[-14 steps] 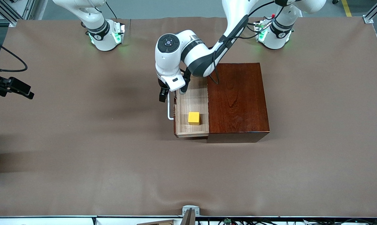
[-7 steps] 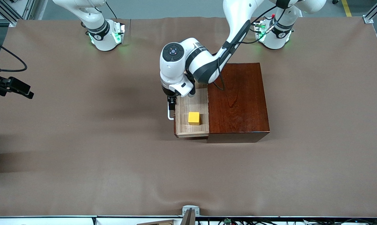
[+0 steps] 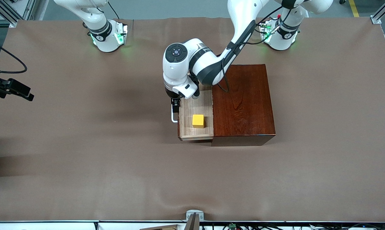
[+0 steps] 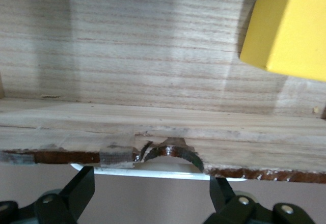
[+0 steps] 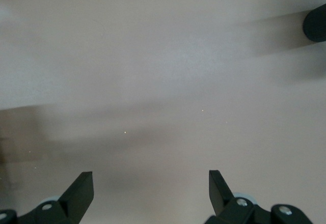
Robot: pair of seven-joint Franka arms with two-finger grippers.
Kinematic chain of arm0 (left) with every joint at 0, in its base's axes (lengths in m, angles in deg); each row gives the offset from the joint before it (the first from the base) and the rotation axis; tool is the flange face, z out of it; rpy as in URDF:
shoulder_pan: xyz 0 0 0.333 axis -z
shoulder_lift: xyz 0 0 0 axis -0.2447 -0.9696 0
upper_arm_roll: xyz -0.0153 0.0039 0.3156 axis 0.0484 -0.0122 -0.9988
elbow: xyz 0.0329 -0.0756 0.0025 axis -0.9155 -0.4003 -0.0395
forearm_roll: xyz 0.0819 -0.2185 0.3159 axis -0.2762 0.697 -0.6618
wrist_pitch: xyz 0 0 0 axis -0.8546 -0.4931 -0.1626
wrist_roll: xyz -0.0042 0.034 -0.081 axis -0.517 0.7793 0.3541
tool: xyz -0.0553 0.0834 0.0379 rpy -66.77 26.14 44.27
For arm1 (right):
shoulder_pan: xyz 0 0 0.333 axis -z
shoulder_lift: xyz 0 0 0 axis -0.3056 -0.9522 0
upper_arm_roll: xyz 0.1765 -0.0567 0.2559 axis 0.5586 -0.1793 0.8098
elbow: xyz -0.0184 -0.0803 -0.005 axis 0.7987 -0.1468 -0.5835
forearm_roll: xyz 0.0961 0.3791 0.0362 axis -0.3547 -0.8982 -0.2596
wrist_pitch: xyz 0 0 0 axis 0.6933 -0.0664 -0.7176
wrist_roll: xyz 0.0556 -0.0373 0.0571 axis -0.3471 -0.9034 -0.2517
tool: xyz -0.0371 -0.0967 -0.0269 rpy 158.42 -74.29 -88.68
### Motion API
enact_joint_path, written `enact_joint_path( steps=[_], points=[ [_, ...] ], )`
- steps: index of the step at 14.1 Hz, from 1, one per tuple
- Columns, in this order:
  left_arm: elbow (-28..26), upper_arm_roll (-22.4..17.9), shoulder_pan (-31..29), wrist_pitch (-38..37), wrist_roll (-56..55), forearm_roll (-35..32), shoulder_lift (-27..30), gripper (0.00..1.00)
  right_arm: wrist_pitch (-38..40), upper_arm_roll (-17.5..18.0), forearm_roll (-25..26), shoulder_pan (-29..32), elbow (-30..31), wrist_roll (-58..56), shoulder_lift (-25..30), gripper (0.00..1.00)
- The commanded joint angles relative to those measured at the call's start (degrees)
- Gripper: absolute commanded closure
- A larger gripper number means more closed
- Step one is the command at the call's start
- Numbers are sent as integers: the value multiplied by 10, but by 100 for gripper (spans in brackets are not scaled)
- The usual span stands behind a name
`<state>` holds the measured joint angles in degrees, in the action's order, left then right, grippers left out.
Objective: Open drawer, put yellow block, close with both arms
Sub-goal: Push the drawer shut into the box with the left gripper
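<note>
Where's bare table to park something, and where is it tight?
Free: the brown table cover between the wooden box and the front camera, and the stretch toward the right arm's end, where the right gripper waits open. Tight: the drawer, with the yellow block inside and the open left gripper at the white handle.
</note>
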<state>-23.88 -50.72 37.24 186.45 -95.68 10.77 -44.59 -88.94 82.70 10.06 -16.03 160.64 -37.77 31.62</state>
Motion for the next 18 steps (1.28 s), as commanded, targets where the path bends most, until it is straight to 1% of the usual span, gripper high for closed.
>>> enact_joint_path(
  steps=[1,6,10,11,14,18],
  points=[
    [2,-16,3,-64,-26,-50,-1,0,32,-2,8,-1,3,-2,11,0],
    [2,-15,8,-104,-26,-130,0,0,35,-2,8,0,2,-2,12,0],
    [2,-15,15,-111,-23,-143,0,0,35,-2,8,1,-4,-2,11,0],
    [2,-15,15,-125,-22,-144,0,0,35,-2,8,1,-4,-2,11,0],
    [2,-15,14,-156,-20,-172,2,0,35,-2,8,1,-5,-2,11,0],
    [2,-16,11,-162,-16,-202,7,0,34,-2,8,0,-7,-2,10,0]
  ],
)
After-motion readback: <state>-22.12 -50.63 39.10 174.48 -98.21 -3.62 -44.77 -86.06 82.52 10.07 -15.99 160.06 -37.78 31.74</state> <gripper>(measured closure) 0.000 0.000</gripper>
